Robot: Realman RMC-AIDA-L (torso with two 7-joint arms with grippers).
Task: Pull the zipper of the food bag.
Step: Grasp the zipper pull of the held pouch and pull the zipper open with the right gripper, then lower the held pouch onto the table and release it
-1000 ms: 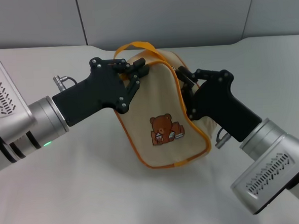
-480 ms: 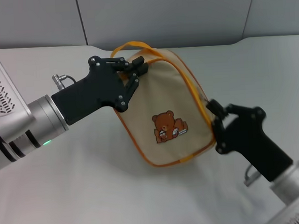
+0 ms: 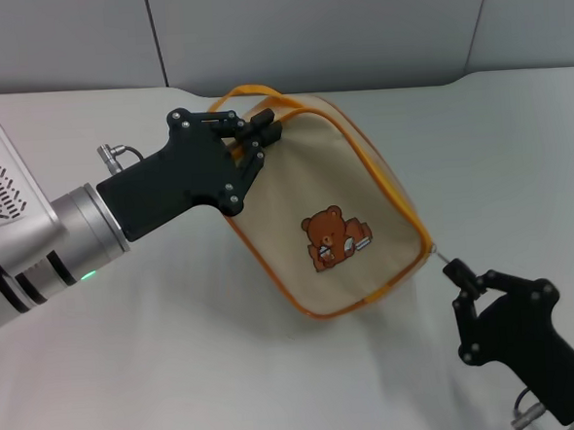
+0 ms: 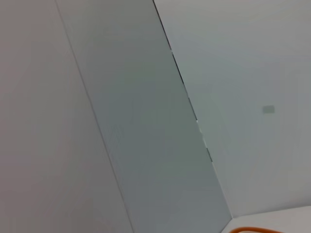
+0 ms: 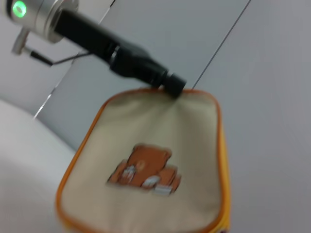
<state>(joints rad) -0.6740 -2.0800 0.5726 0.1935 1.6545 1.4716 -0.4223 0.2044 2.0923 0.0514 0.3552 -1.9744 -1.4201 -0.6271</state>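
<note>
On the white table [image 3: 131, 380], beige fabric food bag with orange trim and bear print [image 3: 316, 203] held tilted at centre, left gripper [image 3: 258, 139] clamped on its 11 o'clock corner, right gripper [image 3: 454, 271] at 4 o'clock pinching the silver pull of the thin orange zipper [image 3: 383, 185].

silver cylindrical arms, vented; black screwed fingers [image 3: 253, 139]; green led.

The food bag [image 3: 315, 189] is showing soft, matt beige cloth, edged by the zipper [image 3: 387, 180] in orange woven tape. The left gripper [image 3: 253, 139] and right gripper [image 3: 463, 274] are looking like matt black plastic on brushed silver metal. The tabletop [image 3: 180, 377] is appearing smooth, matt white.
</note>
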